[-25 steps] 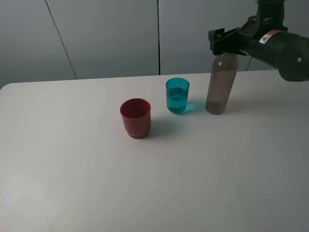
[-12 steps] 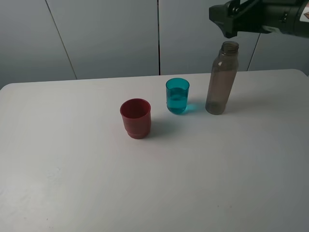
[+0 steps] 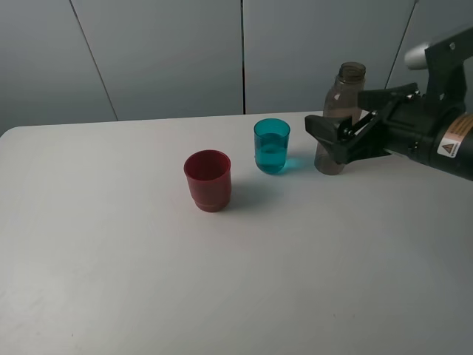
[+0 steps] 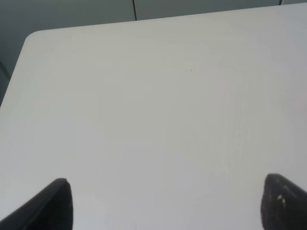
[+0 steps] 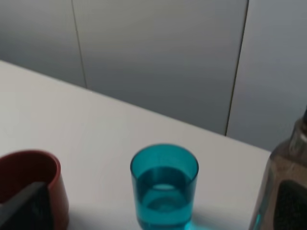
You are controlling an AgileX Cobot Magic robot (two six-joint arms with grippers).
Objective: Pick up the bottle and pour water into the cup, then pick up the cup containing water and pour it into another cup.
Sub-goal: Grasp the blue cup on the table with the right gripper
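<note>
The teal cup stands on the white table with water in its lower half. The red cup stands to its front left, apart from it. Right of the teal cup stands the smoky bottle, upright and uncapped. My right gripper hangs open in front of the bottle, just right of the teal cup, holding nothing. In the right wrist view the teal cup sits between the open fingertips, with the red cup and the bottle at the sides. My left gripper is open over bare table.
Grey wall panels rise behind the table's far edge. The left wrist view shows a rounded table corner and nothing else on the surface.
My right gripper has moved toward the head camera at nearly the same height and now covers part of the bottle in that view. Bottle and both cups have not moved.
</note>
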